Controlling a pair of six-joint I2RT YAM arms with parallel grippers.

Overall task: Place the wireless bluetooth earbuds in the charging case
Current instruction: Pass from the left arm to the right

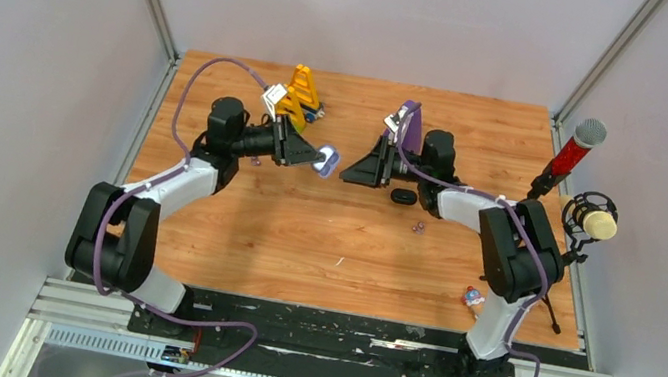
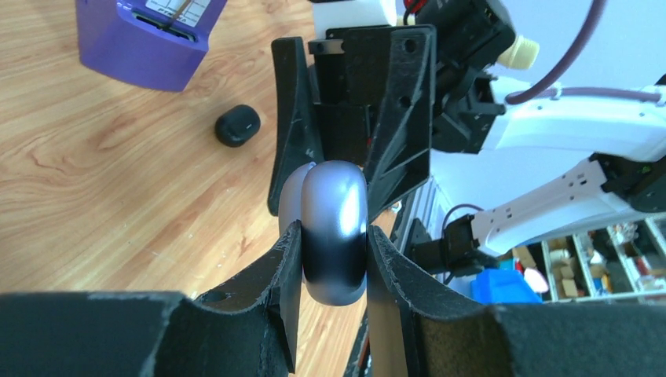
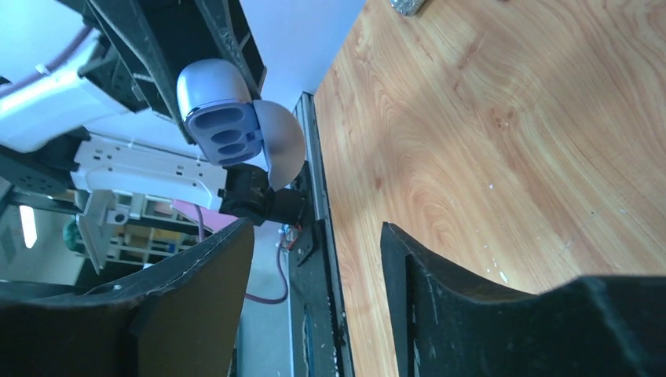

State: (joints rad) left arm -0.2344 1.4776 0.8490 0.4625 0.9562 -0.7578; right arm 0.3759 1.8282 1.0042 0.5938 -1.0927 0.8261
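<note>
A: Where is the charging case (image 1: 403, 196)?
B: Held in the air by the left claw, open. In the top view a glossy black oval sits on the desk at about 4 o'clock from the right claw (image 1: 349, 173), just beside that arm's wrist. Nothing touches it.
A: And that claw?
B: Spread, with nothing between its fingers. It points toward 9 o'clock and faces the left claw (image 1: 319, 158) across a small gap.
A: What has the left one got?
B: It pinches the case, a pale grey-blue oval shell (image 1: 327, 160), by its sides and holds it in the air, pointing toward 3 o'clock. In the right wrist view the shell stands hinged open. A rounded lid is swung to one side, and a flat face with three dark hollows is turned toward the right claw.
A: And the earbuds?
B: I cannot pick them out. Two tiny purple beads (image 1: 419, 227) lie on the desk at 5 o'clock from the black oval, near it but apart.
A: Anything else?
B: A purple stand (image 1: 411, 120) at 12 o'clock from the black oval, and a yellow stand (image 1: 302, 92) at 11 o'clock from the left claw
</note>
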